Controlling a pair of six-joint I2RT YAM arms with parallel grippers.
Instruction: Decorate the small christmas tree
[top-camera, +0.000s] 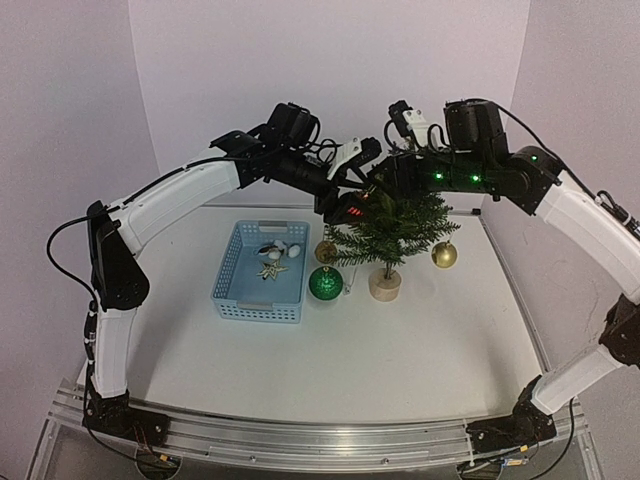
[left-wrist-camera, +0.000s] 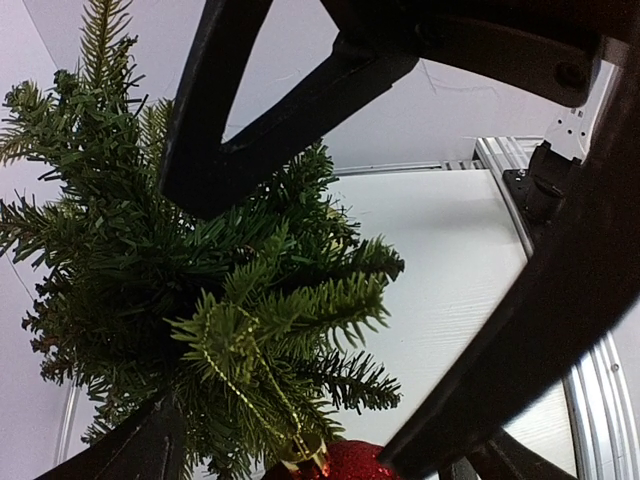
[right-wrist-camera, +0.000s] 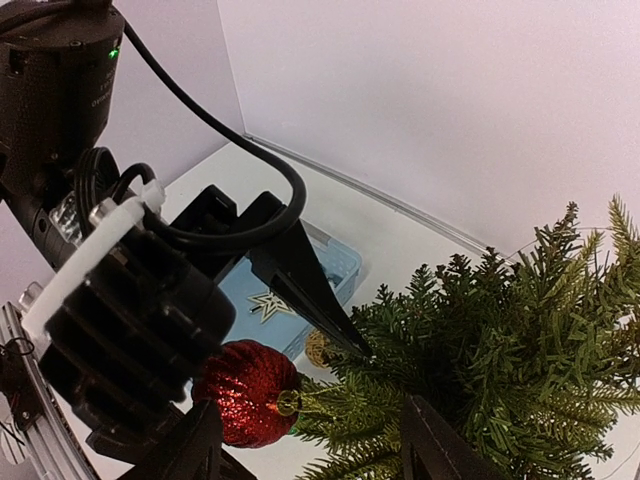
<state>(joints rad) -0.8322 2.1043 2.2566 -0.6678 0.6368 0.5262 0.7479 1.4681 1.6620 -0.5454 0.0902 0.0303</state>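
Pale walls (top-camera: 330, 60) and a white counter (top-camera: 400, 360) from above: the small christmas tree (top-camera: 400, 232) stands upright mid-counter, tip up, the left hand (top-camera: 348, 200) at its upper left beside a red ball (top-camera: 352, 212), the right hand (top-camera: 398, 182) over its crown. Left wrist: jaws wide, ball hanging by a gold loop (left-wrist-camera: 240, 385) from a branch (left-wrist-camera: 285, 310). Right wrist: jaws apart, empty, tree just ahead.

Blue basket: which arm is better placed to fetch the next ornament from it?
Probably left: the blue basket sits on its side of the small christmas tree, and the left gripper is open and empty.
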